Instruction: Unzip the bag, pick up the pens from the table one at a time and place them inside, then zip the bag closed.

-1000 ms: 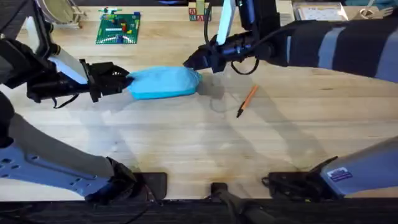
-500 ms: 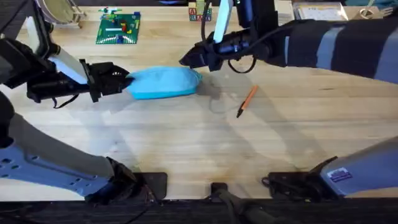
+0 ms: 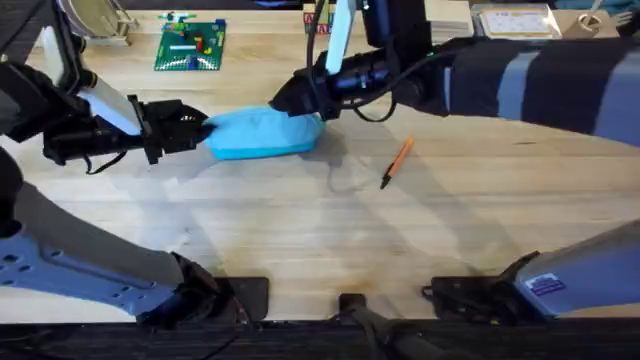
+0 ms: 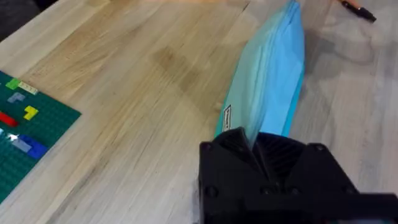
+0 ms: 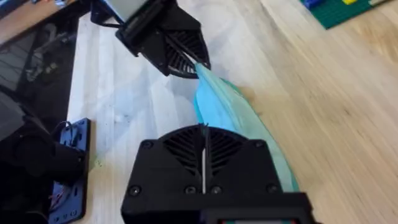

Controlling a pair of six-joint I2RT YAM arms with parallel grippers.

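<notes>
Bench (image 3: 300,230): light wood, pale grain.

Bag (image 3: 262,133): light-blue soft pouch, lying lengthwise toward the far edge of the bench, left of its middle.

Left gripper (image 3: 197,130): black, at the bag's left end; jaws closed on the fabric there, as the left wrist view (image 4: 255,149) shows the pouch end pinched between them.

Right gripper (image 3: 283,101): black, over the bag's top, right of its middle; in its wrist view (image 5: 204,140) the jaws are pressed together; whether they hold the zipper pull cannot be told.

Pen (image 3: 397,162): orange, dark tip, lying on the bench right of the bag, apart from it.

Green building-brick plate (image 3: 190,45): near the far edge, left.
</notes>
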